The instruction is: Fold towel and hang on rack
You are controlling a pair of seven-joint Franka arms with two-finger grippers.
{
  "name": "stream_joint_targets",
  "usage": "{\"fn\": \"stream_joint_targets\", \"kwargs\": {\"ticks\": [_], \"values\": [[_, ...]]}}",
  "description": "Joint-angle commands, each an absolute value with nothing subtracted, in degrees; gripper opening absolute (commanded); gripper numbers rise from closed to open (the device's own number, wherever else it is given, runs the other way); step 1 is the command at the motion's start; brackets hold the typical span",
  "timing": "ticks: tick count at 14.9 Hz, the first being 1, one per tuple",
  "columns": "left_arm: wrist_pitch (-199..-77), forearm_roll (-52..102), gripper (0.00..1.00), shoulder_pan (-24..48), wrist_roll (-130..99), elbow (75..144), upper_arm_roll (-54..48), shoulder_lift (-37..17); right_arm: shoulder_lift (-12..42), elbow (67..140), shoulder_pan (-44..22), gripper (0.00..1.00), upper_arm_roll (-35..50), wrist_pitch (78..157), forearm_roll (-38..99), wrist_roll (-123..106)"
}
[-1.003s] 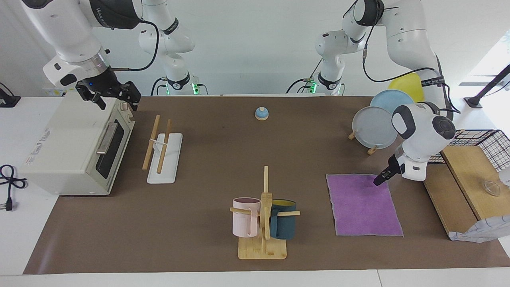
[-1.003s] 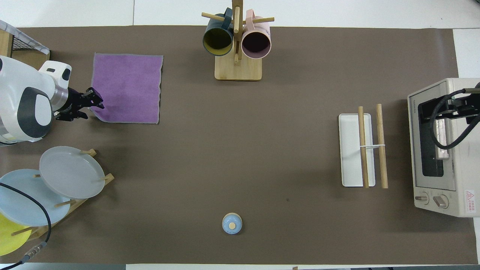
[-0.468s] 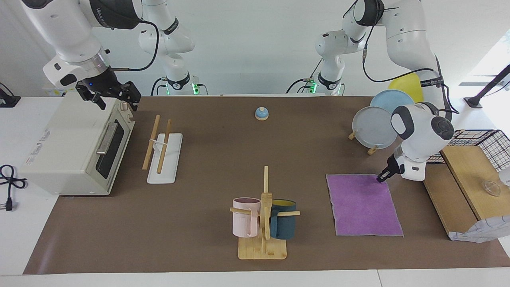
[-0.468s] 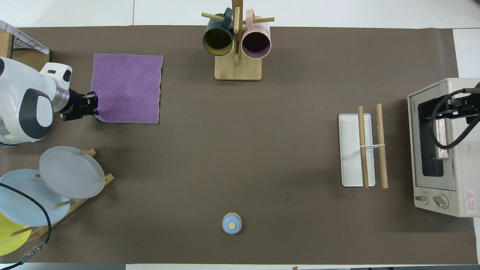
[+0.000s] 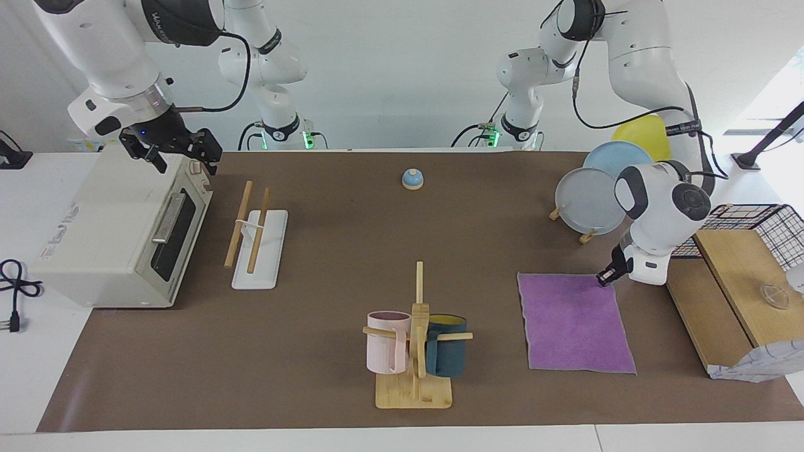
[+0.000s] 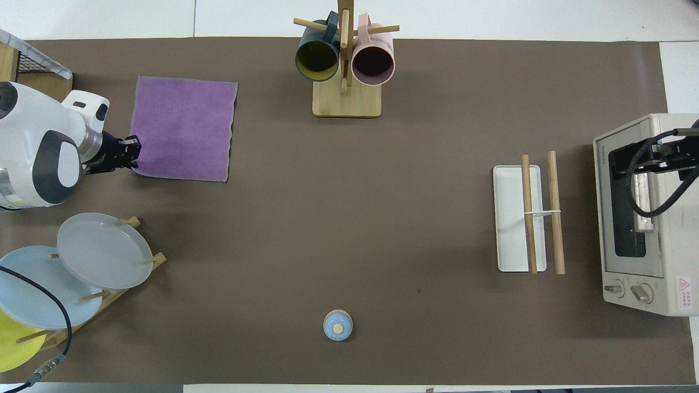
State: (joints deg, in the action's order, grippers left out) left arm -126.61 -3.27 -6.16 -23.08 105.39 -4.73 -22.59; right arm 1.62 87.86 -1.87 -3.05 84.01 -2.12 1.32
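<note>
Towel [image 5: 575, 322] lies flat on the brown mat [image 5: 352, 251], purple face up, at the left arm's end of the table. It is farther from the robots than the plate stand [image 5: 587, 199] and beside the mug stand [image 5: 416, 342]. No fold in it yet.

Left gripper [image 5: 606, 276] sits low at the towel's corner nearest the robots, on the edge toward the wooden board [image 5: 722, 295]. Fingertips pressed together on that corner; in the overhead view the same gripper [image 6: 130, 153] meets the cloth's corner [image 6: 141, 166]. The corner looks pinched, though the cloth is not lifted clear of the mat.

Right gripper [image 5: 179, 147] hangs over the toaster oven [image 5: 119, 232], fingers spread, holding nothing. That arm waits.

Rack [image 5: 254, 238] stands at the right arm's end of the table, just beside the oven's door, well apart from the towel. Both rods bare.

Step in hand, as I judge it: securing the first corner for the fold. The task is at its start.

Next move calls for raising the pinched corner and carrying it over the cloth toward the edge farthest from the robots, so the grey face turns up. Lift gently: a one-corner pinch may drag the whole towel rather than fold it.
</note>
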Motion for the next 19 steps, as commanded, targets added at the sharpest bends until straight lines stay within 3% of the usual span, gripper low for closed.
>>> {"fn": "stream_joint_targets", "kwargs": {"ticks": [1, 8, 19], "values": [[-127.1, -4.6, 0.00, -5.6, -20.0, 107.3, -4.3, -19.3, 1.2, 88.2, -1.5, 1.00, -2.7, 83.6, -3.2, 0.7], [-126.1, -4.6, 0.00, -2.4, -19.5, 107.7, -4.5, -16.8, 1.2, 88.2, -1.5, 1.00, -2.7, 83.6, -3.2, 0.7], [-135.3, -18.8, 0.00, 17.9, -19.6, 112.6, -4.3, -14.2, 1.2, 88.2, -1.5, 1.00, -2.7, 83.6, -3.2, 0.6]]}}
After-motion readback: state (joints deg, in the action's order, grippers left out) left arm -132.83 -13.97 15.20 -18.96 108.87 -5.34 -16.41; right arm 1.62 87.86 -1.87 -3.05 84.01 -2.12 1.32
